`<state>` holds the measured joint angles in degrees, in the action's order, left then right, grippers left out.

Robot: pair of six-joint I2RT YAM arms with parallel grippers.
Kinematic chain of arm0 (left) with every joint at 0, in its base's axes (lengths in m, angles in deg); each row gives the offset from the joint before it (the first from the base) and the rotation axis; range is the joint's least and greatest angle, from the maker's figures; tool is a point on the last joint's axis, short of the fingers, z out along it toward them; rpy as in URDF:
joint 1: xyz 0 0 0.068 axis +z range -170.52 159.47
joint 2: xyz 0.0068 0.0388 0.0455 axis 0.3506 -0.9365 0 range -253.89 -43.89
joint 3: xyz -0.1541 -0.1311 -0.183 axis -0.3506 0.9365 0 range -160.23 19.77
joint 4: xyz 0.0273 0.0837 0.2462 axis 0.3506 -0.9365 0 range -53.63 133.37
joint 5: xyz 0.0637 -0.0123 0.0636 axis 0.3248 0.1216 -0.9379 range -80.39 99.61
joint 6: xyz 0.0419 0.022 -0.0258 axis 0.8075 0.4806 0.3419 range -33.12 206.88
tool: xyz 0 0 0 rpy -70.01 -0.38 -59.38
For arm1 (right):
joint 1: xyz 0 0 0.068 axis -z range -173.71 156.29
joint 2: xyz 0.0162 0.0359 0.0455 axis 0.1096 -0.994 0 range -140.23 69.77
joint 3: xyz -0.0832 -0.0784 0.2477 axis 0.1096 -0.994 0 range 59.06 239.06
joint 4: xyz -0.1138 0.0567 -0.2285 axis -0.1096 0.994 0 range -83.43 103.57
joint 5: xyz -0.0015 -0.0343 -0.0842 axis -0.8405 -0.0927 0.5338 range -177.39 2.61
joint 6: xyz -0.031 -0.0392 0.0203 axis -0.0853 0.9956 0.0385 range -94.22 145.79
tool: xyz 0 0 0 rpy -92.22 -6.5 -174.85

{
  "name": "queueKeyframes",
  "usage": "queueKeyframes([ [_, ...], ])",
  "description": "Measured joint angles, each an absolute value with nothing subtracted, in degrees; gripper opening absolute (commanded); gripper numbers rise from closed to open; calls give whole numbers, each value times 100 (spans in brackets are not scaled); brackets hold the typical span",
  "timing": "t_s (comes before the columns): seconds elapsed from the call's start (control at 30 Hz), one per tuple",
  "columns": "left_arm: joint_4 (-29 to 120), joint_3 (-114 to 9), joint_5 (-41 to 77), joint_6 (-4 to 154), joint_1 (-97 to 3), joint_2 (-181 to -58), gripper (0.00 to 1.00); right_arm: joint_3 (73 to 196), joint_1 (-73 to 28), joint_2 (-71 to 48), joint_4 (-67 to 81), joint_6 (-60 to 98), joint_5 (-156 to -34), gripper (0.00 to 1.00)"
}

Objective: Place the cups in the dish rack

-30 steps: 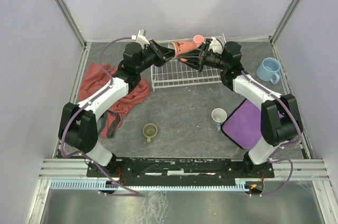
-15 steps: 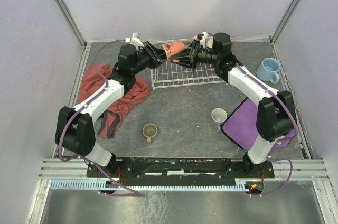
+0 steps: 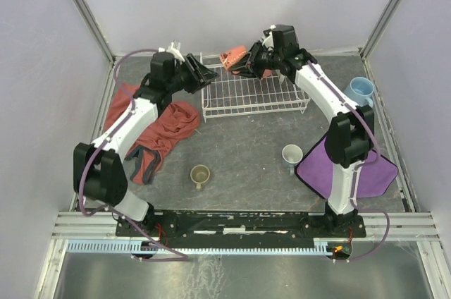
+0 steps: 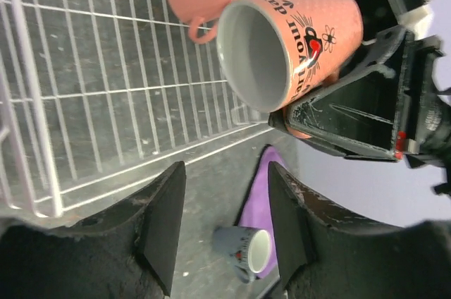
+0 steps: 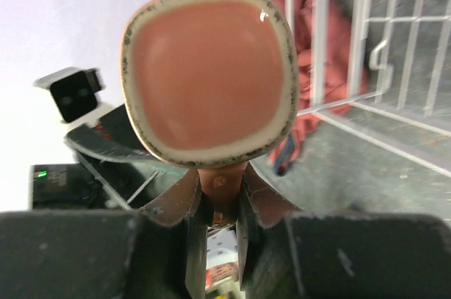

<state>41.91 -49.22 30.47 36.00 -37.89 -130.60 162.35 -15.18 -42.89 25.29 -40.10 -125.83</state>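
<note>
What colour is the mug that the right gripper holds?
The mug is salmon-orange with black lettering, pale inside; clearest in left wrist view.

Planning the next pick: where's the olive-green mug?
In the top view, the olive-green mug stands on the table, left of the grey-blue mug, right of the red cloth.

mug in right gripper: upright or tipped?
Tipped on its side. The mug has its mouth toward the left wrist camera and its base toward the right wrist camera. The right gripper is shut on its handle.
</note>
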Motion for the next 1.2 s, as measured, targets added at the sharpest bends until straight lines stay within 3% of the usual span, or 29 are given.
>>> queueKeyframes([
  [0.43, 1494, -7973, 1843, 5655, -3719, -15078, 56, 18302, -1525, -5176, 4658, -1884, -10994, 1],
  [0.7, 583, -8712, 1067, 6396, -3719, -15810, 55, 18853, -1525, -5434, 5228, -1470, -10600, 1],
  [0.9, 358, -8946, 776, 6654, -3721, -16057, 37, 19205, -1525, -5640, 5456, -1248, -10377, 1],
  [1.1, 270, -9339, 652, 6763, -3767, -16367, 36, 19212, -1525, -5683, 5598, -1134, -10275, 1],
  [1.2, 233, -9595, 606, 6824, -3785, -16590, 29, 19212, -1525, -5683, 5615, -1092, -10235, 1],
])
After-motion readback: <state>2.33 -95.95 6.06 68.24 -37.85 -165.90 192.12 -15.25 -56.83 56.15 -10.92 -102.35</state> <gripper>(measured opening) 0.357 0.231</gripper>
